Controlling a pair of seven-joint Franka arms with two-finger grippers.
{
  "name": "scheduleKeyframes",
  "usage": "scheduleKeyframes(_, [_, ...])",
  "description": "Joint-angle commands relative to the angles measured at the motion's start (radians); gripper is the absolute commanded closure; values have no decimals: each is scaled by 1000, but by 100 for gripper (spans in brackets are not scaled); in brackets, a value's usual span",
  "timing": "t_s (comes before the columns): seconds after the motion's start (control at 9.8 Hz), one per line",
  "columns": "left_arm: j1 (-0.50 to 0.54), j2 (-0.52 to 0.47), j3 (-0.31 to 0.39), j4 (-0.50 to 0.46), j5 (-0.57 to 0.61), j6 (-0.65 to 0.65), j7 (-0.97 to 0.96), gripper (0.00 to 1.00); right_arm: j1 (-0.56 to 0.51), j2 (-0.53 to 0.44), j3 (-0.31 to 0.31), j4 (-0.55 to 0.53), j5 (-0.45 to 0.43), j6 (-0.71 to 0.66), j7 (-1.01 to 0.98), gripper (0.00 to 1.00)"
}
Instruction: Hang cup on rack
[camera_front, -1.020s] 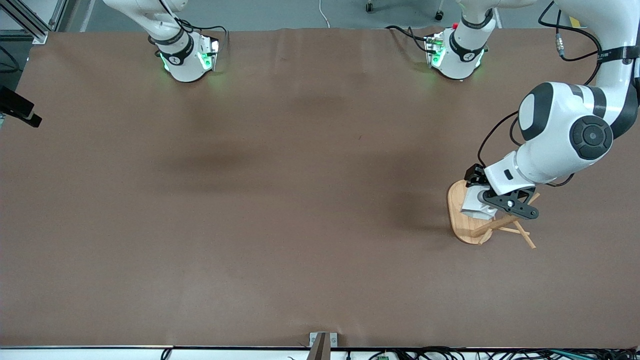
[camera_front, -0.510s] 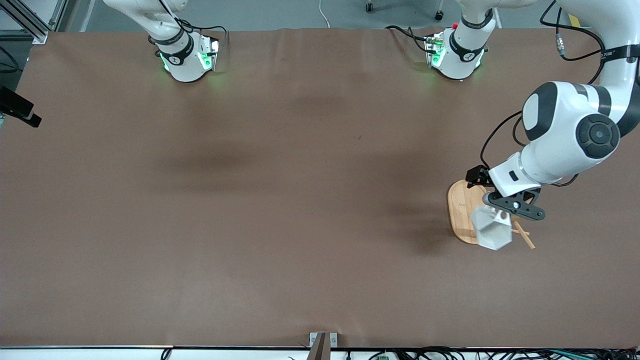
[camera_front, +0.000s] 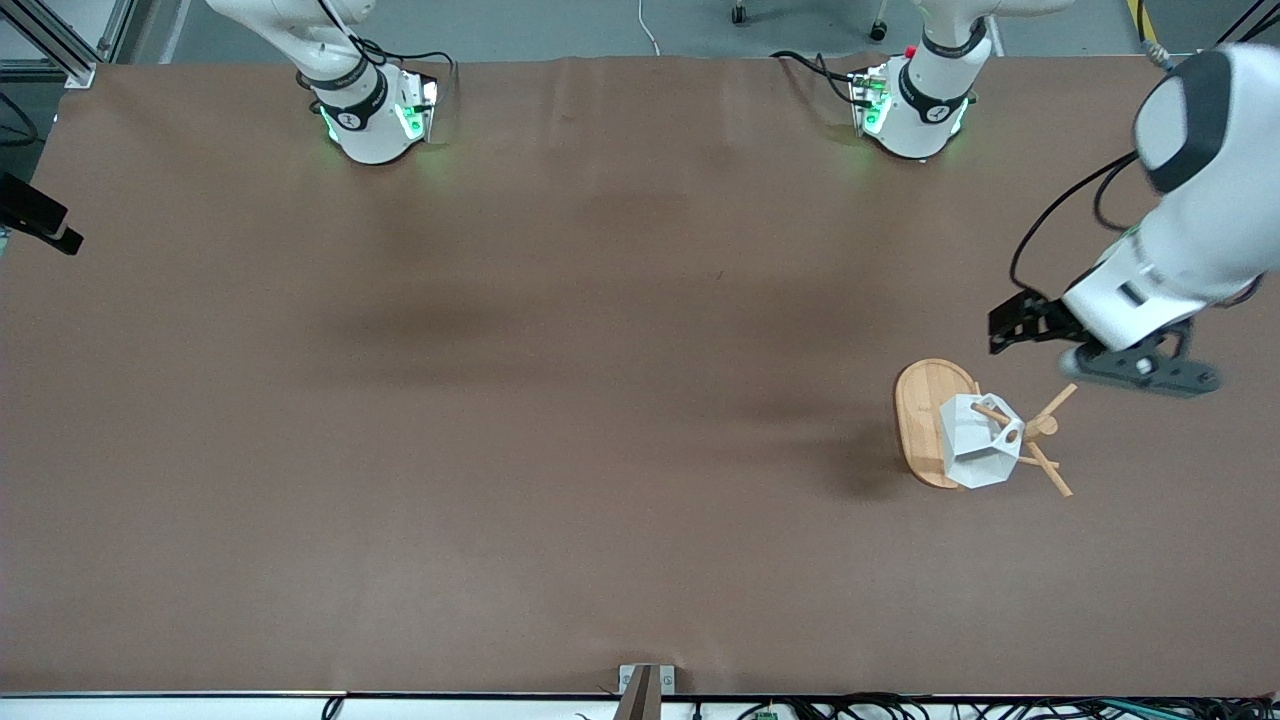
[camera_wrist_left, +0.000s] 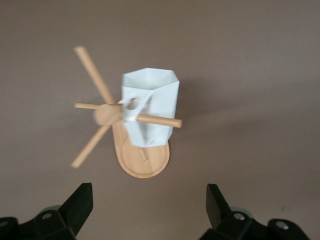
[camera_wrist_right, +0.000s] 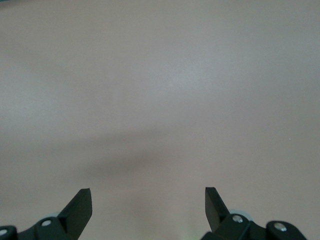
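Note:
The white faceted cup (camera_front: 975, 455) hangs by the hole in its handle on a peg of the bamboo rack (camera_front: 920, 410), over the rack's oval base. In the left wrist view the cup (camera_wrist_left: 155, 95) sits on a peg beside the rack's post, above the base (camera_wrist_left: 145, 162). My left gripper (camera_front: 1145, 372) is open and empty, up in the air beside the rack toward the left arm's end of the table; in its own view (camera_wrist_left: 148, 192) the jaws stand wide apart. My right gripper (camera_wrist_right: 148, 197) is open and empty over bare table.
The brown table (camera_front: 560, 400) holds only the rack and the cup. The two arm bases (camera_front: 375, 120) (camera_front: 915, 110) stand along the table's edge farthest from the front camera. The rack stands near the left arm's end of the table.
My left gripper has let go of the cup and moved up and away toward the left arm's end. The cup now hangs on a peg. The right arm waits.

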Motion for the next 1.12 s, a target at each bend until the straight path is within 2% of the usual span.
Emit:
scheduleKeyframes(0.0, [29,-70,7,-27,2,-88,-12,0,-13,-14,4,-17,14,5,-14,0])
scheduleKeyframes(0.2, [60,-98,-5,31,16,-228,-20,0,-13,-16,4,-17,14,5,-14,0])
scheduleKeyframes(0.31, [77,-124,-21,41,17,-253,-21,0,-13,-16,4,-19,14,5,-14,0])
scheduleKeyframes(1.02, [80,-168,-74,53,66,-338,-95,0,-14,-16,4,-19,14,5,-14,0])
